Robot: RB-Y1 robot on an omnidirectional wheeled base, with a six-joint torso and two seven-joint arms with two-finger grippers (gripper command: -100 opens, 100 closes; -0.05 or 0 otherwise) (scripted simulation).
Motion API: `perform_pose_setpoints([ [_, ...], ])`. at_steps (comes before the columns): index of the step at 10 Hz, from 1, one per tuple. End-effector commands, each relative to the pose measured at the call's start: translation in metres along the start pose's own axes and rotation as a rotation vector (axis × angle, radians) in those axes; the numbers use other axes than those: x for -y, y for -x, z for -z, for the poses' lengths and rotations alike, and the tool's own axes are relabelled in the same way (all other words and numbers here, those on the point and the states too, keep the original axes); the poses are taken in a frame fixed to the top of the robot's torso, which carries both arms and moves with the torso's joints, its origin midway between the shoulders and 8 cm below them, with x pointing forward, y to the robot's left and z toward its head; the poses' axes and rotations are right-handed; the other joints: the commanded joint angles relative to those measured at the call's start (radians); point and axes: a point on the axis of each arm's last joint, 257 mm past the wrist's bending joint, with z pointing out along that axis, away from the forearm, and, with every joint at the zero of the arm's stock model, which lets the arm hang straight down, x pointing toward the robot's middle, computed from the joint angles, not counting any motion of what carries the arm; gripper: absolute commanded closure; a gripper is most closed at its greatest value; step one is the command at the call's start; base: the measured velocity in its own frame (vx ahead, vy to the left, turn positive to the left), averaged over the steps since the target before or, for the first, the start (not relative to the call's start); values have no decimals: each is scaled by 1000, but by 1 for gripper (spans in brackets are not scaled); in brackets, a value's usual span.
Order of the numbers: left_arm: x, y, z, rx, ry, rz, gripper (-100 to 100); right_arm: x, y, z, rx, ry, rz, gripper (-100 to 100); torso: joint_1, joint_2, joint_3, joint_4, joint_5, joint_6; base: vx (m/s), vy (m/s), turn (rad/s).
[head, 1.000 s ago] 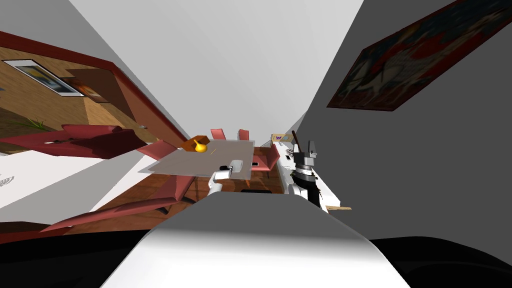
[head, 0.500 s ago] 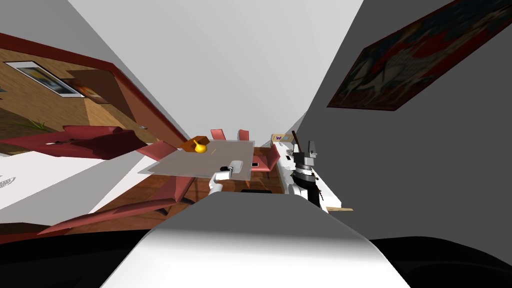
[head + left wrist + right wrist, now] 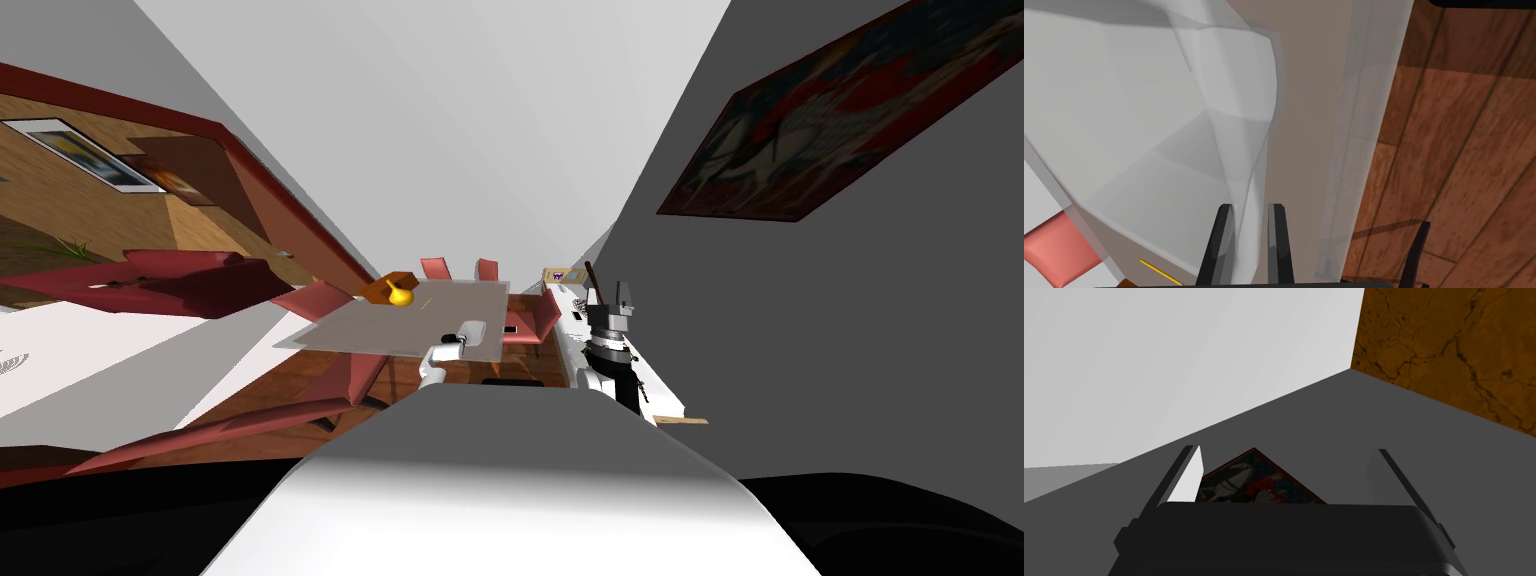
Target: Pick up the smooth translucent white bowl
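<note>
No legible text, numbers, brands or signs. Wall painting [image 3: 850, 110]: figures only, no lettering readable. Purple mark on small tan box [image 3: 563, 275]: too small to read.

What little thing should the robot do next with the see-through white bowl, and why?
Probably lift the left gripper straight up a little. Its fingers stand close together with the wall of the bowl pinched between them, and the bowl looks to rest on the table near its edge, so a slow rise should test the hold.
</note>
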Motion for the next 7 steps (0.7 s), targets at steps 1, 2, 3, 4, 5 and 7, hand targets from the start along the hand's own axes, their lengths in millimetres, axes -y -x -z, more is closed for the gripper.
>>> perform_pose_setpoints([
  [1, 0, 0, 0, 0, 0, 0, 100, 0, 0, 0, 0, 0, 0, 0, 0, 0, 0, 0, 0, 0, 0, 0, 0],
  [2, 0, 0, 0, -1, 1, 1, 100, 0, 0, 0, 0, 0, 0, 0, -1, 1, 1, 0, 0, 0, 0, 0, 0],
  [3, -1, 0, 0, -1, 2, 0, 100, 0, 0, 0, 0, 0, 0, 0, 0, 1, 1, 1, 0, 0, 0, 0, 0],
  [4, -1, 0, 0, -1, 2, -1, 0, 0, 0, 0, 0, 0, 0, 0, 0, 0, 1, 1, 0, 0, 0, 0, 0],
  [5, 6, 2, 5, 3, -6, -3, 100, 0, 0, 0, 0, 0, 0, 0, 0, 0, 1, 1, 0, 0, -24, -9, -5],
  [7, 11, 4, 12, 3, -6, -3, 100, 0, 0, 0, 0, 0, 0, 0, -1, 3, 2, 2, -1, -1, -41, -8, 1],
])
